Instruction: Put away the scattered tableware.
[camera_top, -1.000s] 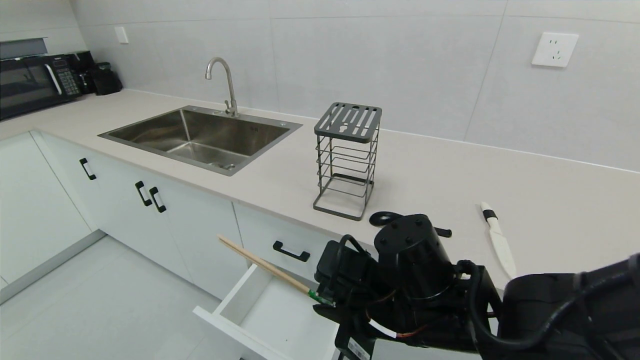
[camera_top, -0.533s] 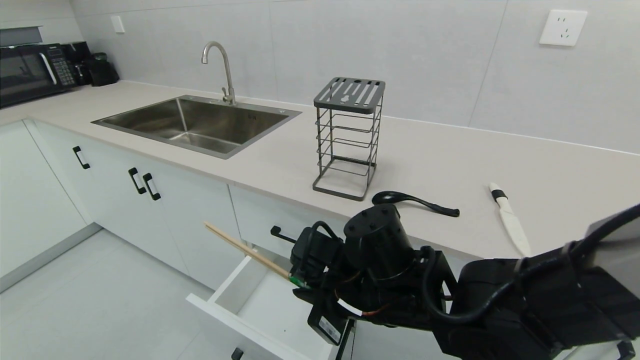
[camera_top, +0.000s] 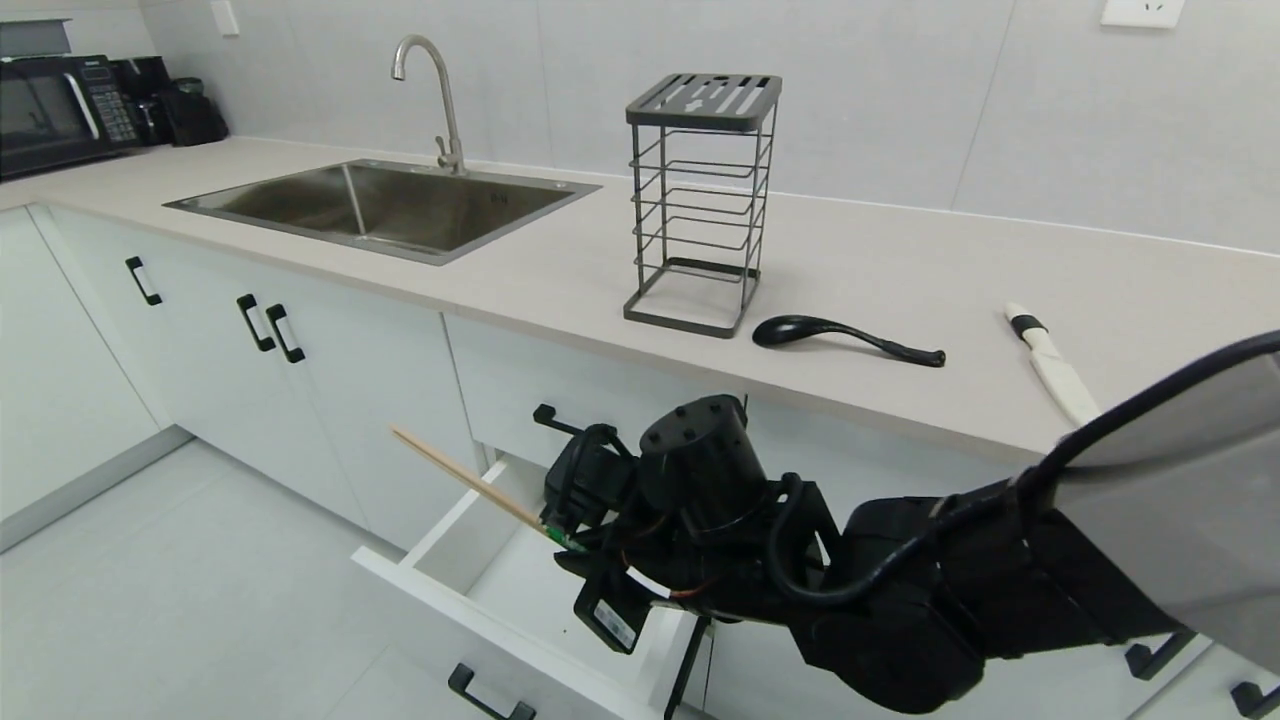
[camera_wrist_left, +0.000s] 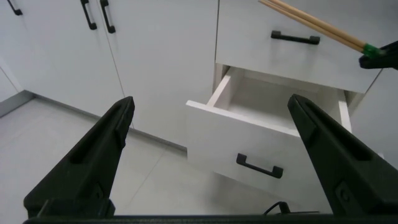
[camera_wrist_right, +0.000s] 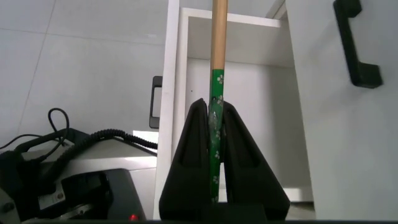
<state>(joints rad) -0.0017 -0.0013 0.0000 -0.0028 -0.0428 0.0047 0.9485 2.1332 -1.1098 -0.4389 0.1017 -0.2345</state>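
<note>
Over the open drawer (camera_top: 470, 612) at lower centre, still pinching chopsticks (camera_top: 460, 475) in the right gripper (camera_top: 566, 542), viewing from lower. Holding left gripper (camera_wrist_left: 208, 109) wide apart, empty.

Pale countertop (camera_top: 880, 270) along the tiled wall. Holds a steel sink (camera_top: 440, 252) sunk in at left, a dark wire rack (camera_top: 705, 100) upright to its right, a black spoon (camera_top: 845, 335) flat just right of the rack, a white knife (camera_top: 1055, 365) farther right, a microwave (camera_top: 55, 100) far left.

Grey tile wall (camera_top: 880, 90), white cabs (camera_top: 370, 400), sink (camera_top: 450, 200) w/ tap (camera_top: 445, 110), pale floor (camera_top: 180, 600).
</note>
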